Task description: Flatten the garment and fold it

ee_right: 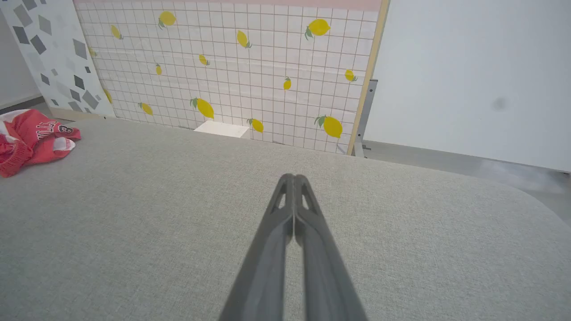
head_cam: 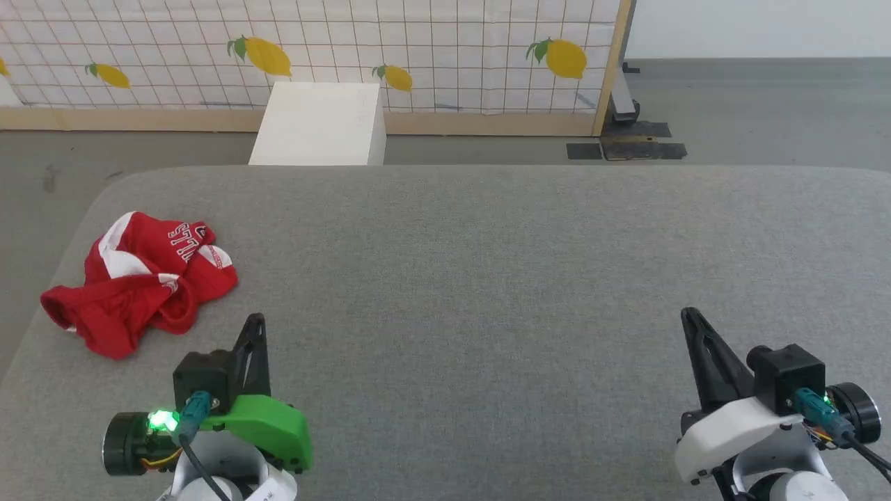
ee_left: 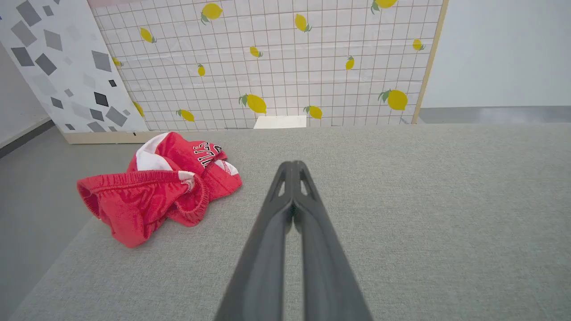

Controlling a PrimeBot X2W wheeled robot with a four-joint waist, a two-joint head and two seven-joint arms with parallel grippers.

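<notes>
The red shorts (head_cam: 139,278) lie in a crumpled heap on the left part of the grey cloth-covered table (head_cam: 487,264), close to its left edge and somewhat toward the far side; white stripes and a piece of white lettering show among the folds, and the lettering appears upside down from the head view. In the left wrist view the gathered elastic waistband is turned toward the near side and stands partly open. Nothing touches the shorts.

The left gripper (head_cam: 256,320) hovers over the near left part of the table, near the shorts but apart from them, a little to their right and nearer; its two dark fingers are pressed together and hold nothing. The right gripper (head_cam: 689,314) is over the near right part of the table, well apart from the shorts; its fingers are also pressed together with nothing between them.

Beyond the far edge of the table a white box (head_cam: 320,125) stands on the grey floor (head_cam: 731,104); behind it is a screen (head_cam: 431,49) with a grid pattern and yellow lemons.
</notes>
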